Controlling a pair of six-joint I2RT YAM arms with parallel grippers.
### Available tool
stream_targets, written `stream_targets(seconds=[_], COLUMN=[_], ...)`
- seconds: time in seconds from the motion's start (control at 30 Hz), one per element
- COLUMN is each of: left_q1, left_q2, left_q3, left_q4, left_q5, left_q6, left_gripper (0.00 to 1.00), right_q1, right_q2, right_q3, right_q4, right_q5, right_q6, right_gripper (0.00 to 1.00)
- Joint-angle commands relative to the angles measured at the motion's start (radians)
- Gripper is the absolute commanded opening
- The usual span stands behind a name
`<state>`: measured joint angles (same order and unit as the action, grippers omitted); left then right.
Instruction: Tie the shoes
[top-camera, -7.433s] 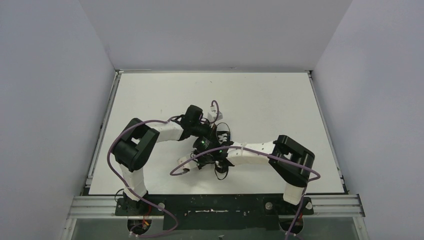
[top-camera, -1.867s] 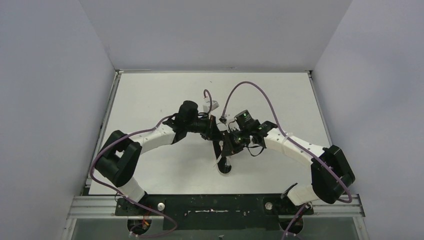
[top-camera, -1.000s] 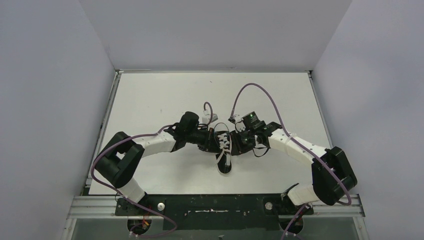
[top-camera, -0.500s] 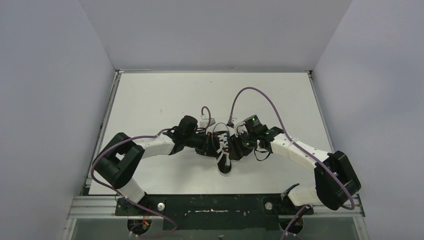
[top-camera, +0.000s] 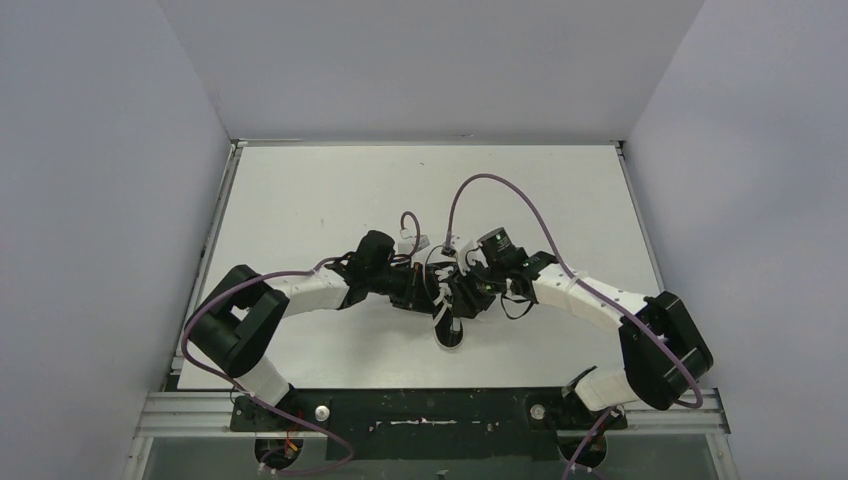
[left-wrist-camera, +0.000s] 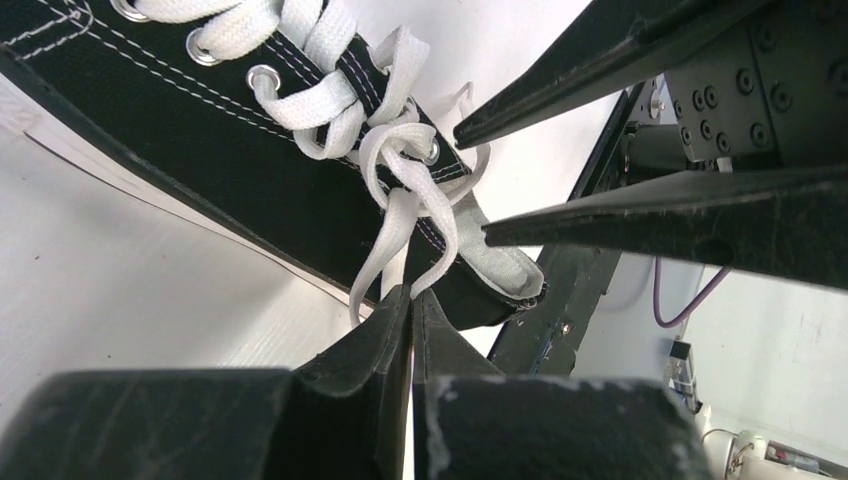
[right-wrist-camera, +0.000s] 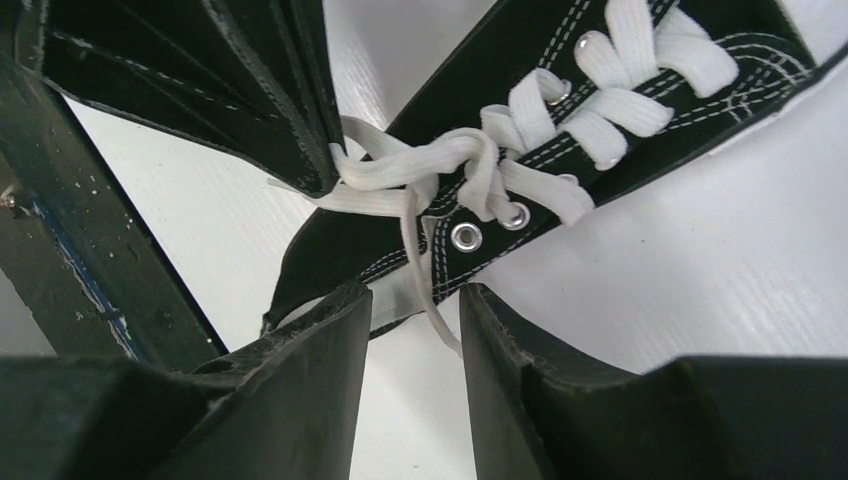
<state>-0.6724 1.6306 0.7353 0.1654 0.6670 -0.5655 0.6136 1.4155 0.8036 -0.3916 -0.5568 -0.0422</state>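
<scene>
White tabletop boxed in by pale grey walls. A small black canvas low-top sneaker with a white rubber sole lies near its middle, toe away from the arm bases, with one arm on each side. White flat laces are crossed into a loose first knot over the top eyelets, no bow yet. Left fingers are pinched shut on what looks like a doubled lace strand running down from that knot, probably holding tension so it doesn't slacken. Right fingers are parted, straddling a thin loose strand that dangles off the sneaker's collar, not clamping it. They look staged to grab that end next. Judgement: mid-task, knot started, loops not formed. Risk: the strand slips aside before the fingers close.
</scene>
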Motion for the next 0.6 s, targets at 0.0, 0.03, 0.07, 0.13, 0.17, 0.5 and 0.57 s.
stream_targets(seconds=[0.0, 0.03, 0.07, 0.13, 0.17, 0.5, 0.57], left_q1=[0.004, 0.004, 0.004, 0.004, 0.004, 0.004, 0.004], left_q2=[-0.031, -0.031, -0.032, -0.034, -0.034, -0.037, -0.039], left_q3=[0.026, 0.025, 0.024, 0.022, 0.022, 0.022, 0.022], left_q4=[0.026, 0.022, 0.019, 0.017, 0.016, -0.004, -0.007], left_q5=[0.012, 0.012, 0.013, 0.013, 0.014, 0.022, 0.024], left_q6=[-0.004, -0.003, -0.002, -0.002, -0.003, 0.006, 0.007], left_gripper=[0.0, 0.0, 0.0, 0.0, 0.0, 0.0, 0.0], right_q1=[0.032, 0.035, 0.036, 0.039, 0.039, 0.044, 0.044], right_q2=[-0.035, -0.037, -0.037, -0.028, -0.019, -0.032, -0.038], right_q3=[0.036, 0.035, 0.035, 0.038, 0.039, 0.035, 0.034], right_q4=[0.066, 0.067, 0.069, 0.07, 0.071, 0.1, 0.101], right_q5=[0.031, 0.035, 0.037, 0.042, 0.035, 0.102, 0.106], right_q6=[-0.031, -0.034, -0.037, -0.039, -0.042, -0.004, -0.006], right_gripper=[0.4, 0.41, 0.41, 0.37, 0.34, 0.28, 0.3])
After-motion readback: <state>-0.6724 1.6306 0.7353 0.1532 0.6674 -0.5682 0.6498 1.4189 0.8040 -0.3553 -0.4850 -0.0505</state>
